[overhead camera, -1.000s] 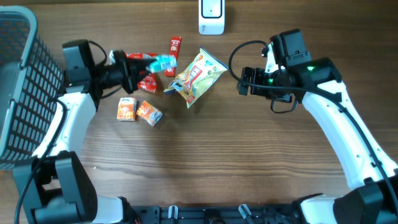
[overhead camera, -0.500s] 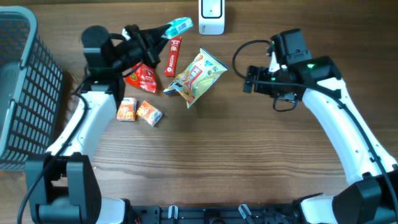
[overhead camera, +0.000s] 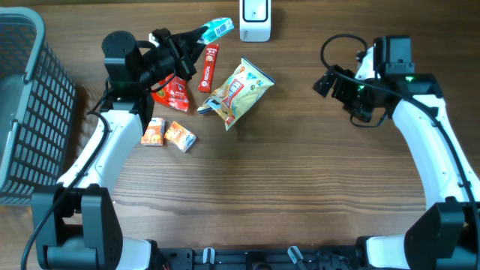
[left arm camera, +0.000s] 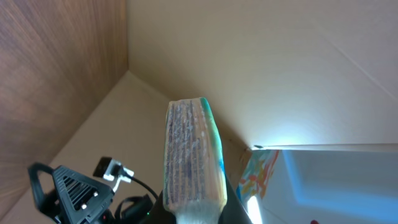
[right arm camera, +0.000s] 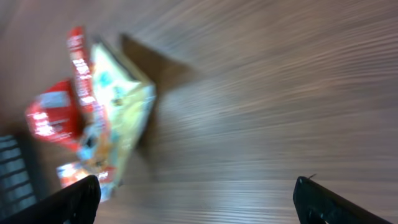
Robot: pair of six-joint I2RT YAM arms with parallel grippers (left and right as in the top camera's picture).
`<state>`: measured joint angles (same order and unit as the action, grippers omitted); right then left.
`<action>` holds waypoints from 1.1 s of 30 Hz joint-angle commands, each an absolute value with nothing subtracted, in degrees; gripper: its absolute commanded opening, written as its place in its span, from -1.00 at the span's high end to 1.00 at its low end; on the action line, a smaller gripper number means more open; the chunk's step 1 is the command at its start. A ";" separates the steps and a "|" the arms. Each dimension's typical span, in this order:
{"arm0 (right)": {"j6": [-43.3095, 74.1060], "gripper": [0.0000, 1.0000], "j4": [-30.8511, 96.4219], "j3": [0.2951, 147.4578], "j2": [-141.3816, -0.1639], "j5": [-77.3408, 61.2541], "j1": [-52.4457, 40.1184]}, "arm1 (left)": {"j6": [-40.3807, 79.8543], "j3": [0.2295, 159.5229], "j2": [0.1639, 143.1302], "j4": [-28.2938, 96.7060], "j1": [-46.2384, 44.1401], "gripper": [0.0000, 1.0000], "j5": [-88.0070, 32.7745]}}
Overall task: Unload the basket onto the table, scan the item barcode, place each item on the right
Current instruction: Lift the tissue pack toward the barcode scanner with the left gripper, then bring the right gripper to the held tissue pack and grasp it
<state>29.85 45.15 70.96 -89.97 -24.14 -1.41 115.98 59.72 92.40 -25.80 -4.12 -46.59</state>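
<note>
A brown wooden table (overhead camera: 285, 195) seen from above, with a white-and-black robot arm reaching in from each side.

A grey mesh basket (overhead camera: 22, 97) stands at the left edge of the table, well apart from everything else.

Near the far middle lies a yellow-green snack bag (overhead camera: 236, 91), flat and turned at a slant. A white scanner (overhead camera: 255, 19) sits at the far edge, just beyond the bag.

Left of the bag lies a red packet (overhead camera: 172, 91), partly under the left arm. A narrow red stick packet (overhead camera: 209, 64) lies between it and the bag. Nearer the camera, two small orange packets (overhead camera: 153, 132) (overhead camera: 180, 136) lie side by side.

The left hand (overhead camera: 196, 35) is clamped on a thin teal packet (overhead camera: 217, 28), the item to be scanned. It holds the packet off the table, just beside the scanner's left side. The two do not touch. The left wrist camera shows the packet (left arm camera: 189, 155) edge-on, with printed text on its face and a teal border.

The right hand (overhead camera: 327, 82) is spread wide and holds nothing. It hangs over bare table, well to the right of the snack bag. Its wrist camera is blurred, with the two fingertips (right arm camera: 68, 199) far apart in the lower corners.
</note>
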 commanded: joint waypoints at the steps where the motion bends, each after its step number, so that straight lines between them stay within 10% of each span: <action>1: 31.73 -0.99 38.83 67.22 -91.22 -38.33 -1.48 | 124.99 60.01 91.61 -26.15 -4.25 0.92 -49.04; 5: 3.62 -0.99 32.08 66.39 -91.42 -39.55 -2.42 | 124.99 60.01 91.61 -26.13 -4.25 0.92 -50.26; 15: -21.45 -0.99 21.47 66.28 -91.42 -35.38 -11.66 | 124.99 60.01 91.61 -19.29 -4.23 0.92 -52.84; 33: -39.70 -0.60 -1.61 66.28 -98.32 -39.29 -22.37 | 125.01 60.01 91.59 -16.29 3.40 0.92 -71.20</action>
